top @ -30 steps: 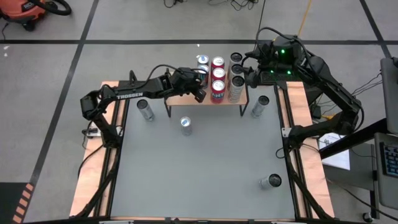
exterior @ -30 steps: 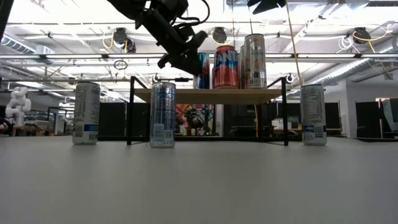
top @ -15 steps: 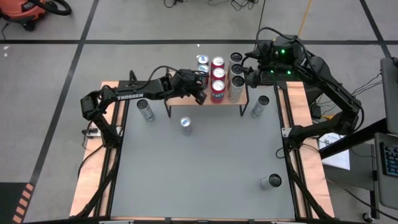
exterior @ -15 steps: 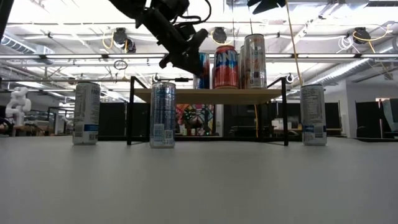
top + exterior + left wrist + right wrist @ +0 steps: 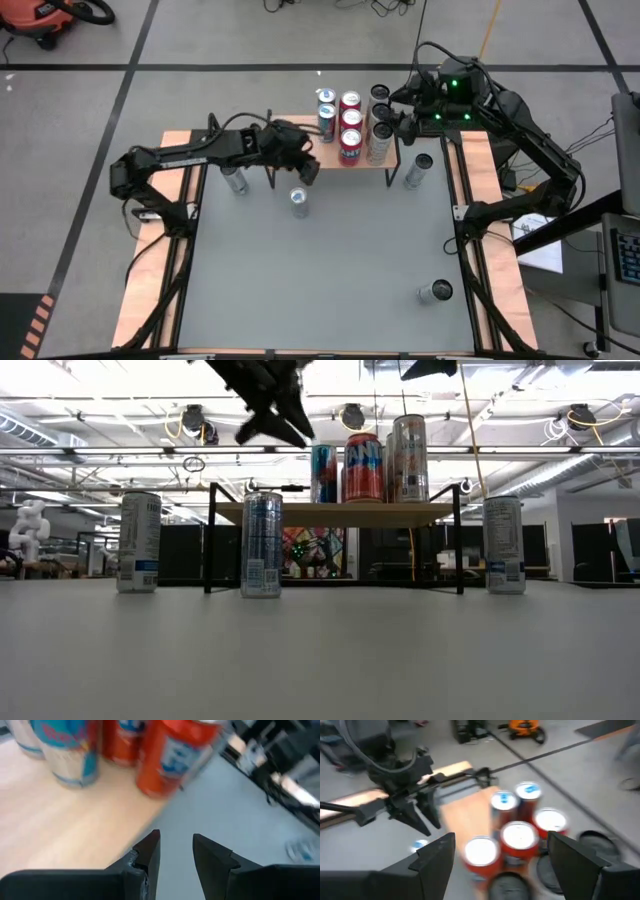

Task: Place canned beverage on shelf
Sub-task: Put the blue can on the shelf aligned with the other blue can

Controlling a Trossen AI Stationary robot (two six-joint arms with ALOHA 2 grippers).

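Observation:
The shelf (image 5: 335,150) stands at the table's far middle, its wooden top (image 5: 60,825) on thin black legs. Several cans stand upright on it: blue ones (image 5: 327,112) near its middle, red ones (image 5: 350,122) just right of them, dark-topped ones (image 5: 380,112) at the right. My left gripper (image 5: 306,172) hangs open and empty just off the shelf's near left corner, high in the low view (image 5: 268,428); its fingers (image 5: 150,851) have nothing between them. My right gripper (image 5: 502,857) hovers open above the shelf's right end.
Loose cans stand on the table: one (image 5: 234,178) at the far left, one (image 5: 299,200) in front of the shelf under my left arm, one (image 5: 418,170) right of the shelf, one (image 5: 435,292) near the right front. Wooden side boards (image 5: 150,290) flank the grey table.
My left gripper has drawn back from the blue cans on the shelf, toward the table's near left and upward, tipping as it went; its finger gap looks the same. The cans on the shelf have stayed upright where they were.

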